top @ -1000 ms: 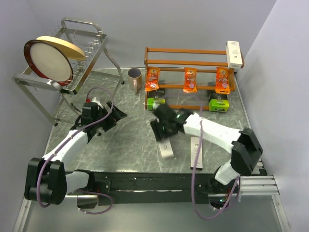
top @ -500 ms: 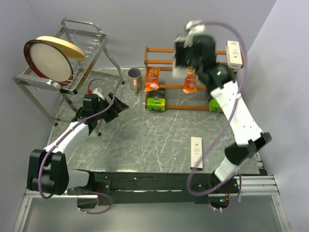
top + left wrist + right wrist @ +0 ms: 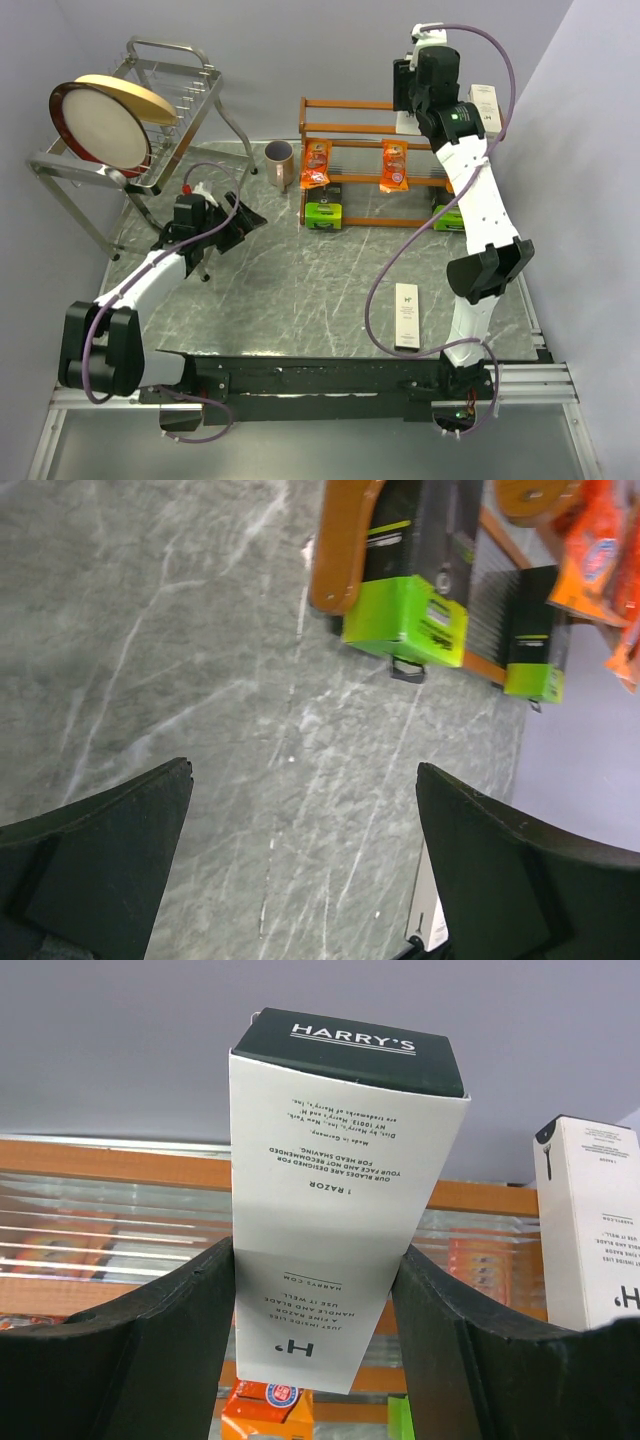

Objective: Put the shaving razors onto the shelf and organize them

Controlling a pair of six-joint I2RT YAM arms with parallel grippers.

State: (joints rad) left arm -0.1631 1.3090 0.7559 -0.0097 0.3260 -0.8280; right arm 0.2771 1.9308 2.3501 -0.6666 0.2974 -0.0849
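My right gripper is raised at the top rail of the orange-brown shelf, shut on a long white razor box held upright. A second white box stands on the shelf's top right end, and shows beside the held one. Orange packets hang on the middle tier. Lime-green packs sit on the bottom tier. Another white box lies flat on the table, near the front. My left gripper hovers open over the table, left of the shelf, with nothing between its jaws.
A mauve mug stands just left of the shelf. A silver wire rack holding a round plate fills the back left corner. Grey walls close in behind and on the right.
My right arm has carried the white box from the table in front of the shelf up to the shelf's top rail. The left arm has shifted only slightly.
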